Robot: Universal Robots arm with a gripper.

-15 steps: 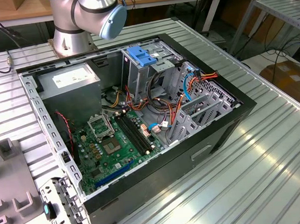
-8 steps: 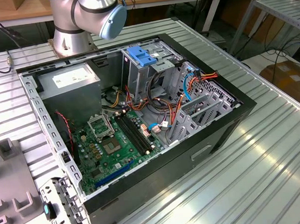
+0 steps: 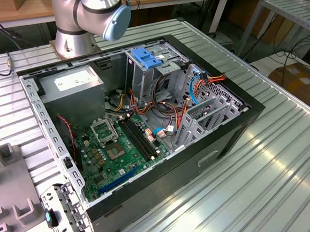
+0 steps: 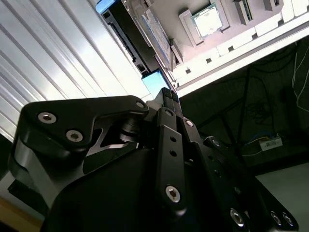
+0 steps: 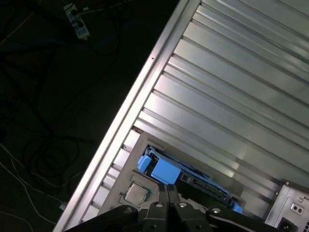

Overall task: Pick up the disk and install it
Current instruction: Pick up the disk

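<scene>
The disk [image 5: 195,180] stands on its long side in a grey holder at the edge of the ribbed metal table [image 5: 231,96]. Its blue plastic carrier end [image 5: 161,169] points toward my gripper [image 5: 169,189]. The gripper's two fingers stand pressed together, shut, with their tips just short of that blue end and nothing visibly between them. In the second wrist view the gripper [image 4: 166,94] points at the same blue end [image 4: 155,82]. Beyond it the disk [image 4: 157,29] shows its pale label and dark edge.
An open computer case [image 3: 201,160] sits mid-table, with a motherboard, a power-supply box [image 3: 69,82] and a tall metal cage topped by a blue latch [image 3: 146,57]. The arm's base [image 3: 73,36] stands behind it. A processor chip [image 5: 136,193] rests beside the disk. Beyond the table edge the floor is dark, with cables.
</scene>
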